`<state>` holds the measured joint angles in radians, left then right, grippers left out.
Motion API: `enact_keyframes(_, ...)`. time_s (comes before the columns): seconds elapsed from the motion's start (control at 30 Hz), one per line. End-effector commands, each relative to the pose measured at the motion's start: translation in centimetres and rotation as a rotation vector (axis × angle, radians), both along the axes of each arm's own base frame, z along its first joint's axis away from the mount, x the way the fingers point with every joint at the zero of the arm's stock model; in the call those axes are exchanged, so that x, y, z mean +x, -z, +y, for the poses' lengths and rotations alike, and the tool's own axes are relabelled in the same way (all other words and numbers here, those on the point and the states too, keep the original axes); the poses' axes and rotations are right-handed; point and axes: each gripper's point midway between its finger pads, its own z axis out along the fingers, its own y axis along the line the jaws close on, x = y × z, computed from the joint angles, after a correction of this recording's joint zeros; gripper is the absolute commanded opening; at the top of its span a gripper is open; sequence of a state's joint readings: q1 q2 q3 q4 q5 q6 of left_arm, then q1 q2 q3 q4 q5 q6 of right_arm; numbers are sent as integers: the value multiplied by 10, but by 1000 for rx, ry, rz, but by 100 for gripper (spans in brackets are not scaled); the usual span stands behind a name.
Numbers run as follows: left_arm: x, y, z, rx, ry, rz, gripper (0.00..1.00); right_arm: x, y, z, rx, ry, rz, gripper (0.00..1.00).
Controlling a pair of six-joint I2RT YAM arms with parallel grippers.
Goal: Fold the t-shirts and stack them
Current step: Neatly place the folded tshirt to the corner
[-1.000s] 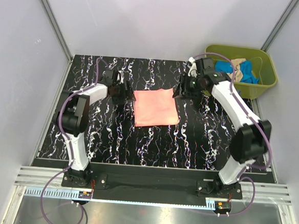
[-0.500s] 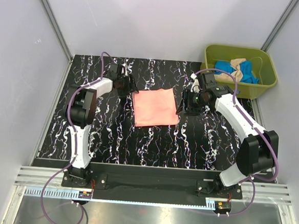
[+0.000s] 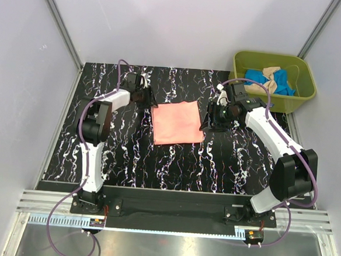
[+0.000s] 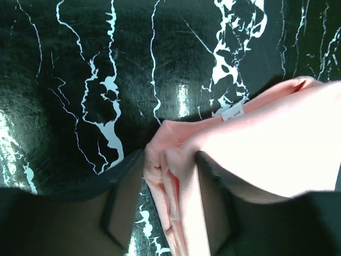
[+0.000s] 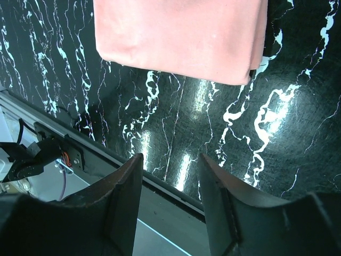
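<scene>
A salmon-pink t-shirt [image 3: 178,122] lies folded into a rectangle at the middle of the black marbled table [image 3: 133,160]. My left gripper [image 3: 148,99] is at its far left corner. In the left wrist view the gripper [image 4: 169,160] is closing on the bunched pink cloth [image 4: 266,144], with a sliver of table beside the left finger. My right gripper [image 3: 211,120] hovers open just off the shirt's right edge. The right wrist view shows its fingers [image 5: 170,160] empty, the pink shirt [image 5: 181,37] beyond them. A blue t-shirt [image 3: 281,86] and a beige one [image 3: 269,73] lie crumpled in the tub.
An olive-green tub [image 3: 303,70] stands off the table's far right corner. Grey walls close in the back and both sides. A metal rail [image 3: 165,209] runs along the near edge, where both arm bases are bolted.
The left gripper has slid to the shirt's far left corner and is closing its jaws on the cloth. The right gripper came down from beside the tub to the shirt's right edge, then held still.
</scene>
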<state>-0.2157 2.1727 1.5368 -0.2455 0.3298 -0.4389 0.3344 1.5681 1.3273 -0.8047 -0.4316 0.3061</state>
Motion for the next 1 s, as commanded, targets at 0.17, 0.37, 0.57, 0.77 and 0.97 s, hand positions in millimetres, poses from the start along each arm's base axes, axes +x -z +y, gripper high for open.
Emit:
enact_keyframes(0.17,-32,27,19,23,-73,134,0,12,-20,6,42,-15,-73,53)
enact_keyframes(0.37,-76,-3,94,198,-375,137,0,11,-23,9,51,-26,-64,53)
enact_keyframes(0.57,-141,-14,152,312,-562,181,0,6,-26,15,72,-43,-48,52)
enact_keyframes(0.77,-223,-14,195,362,-758,309,0,-5,-29,28,96,-72,-31,52)
enact_keyframes(0.97,-277,-17,246,414,-946,397,0,-16,-27,41,94,-116,-11,52)
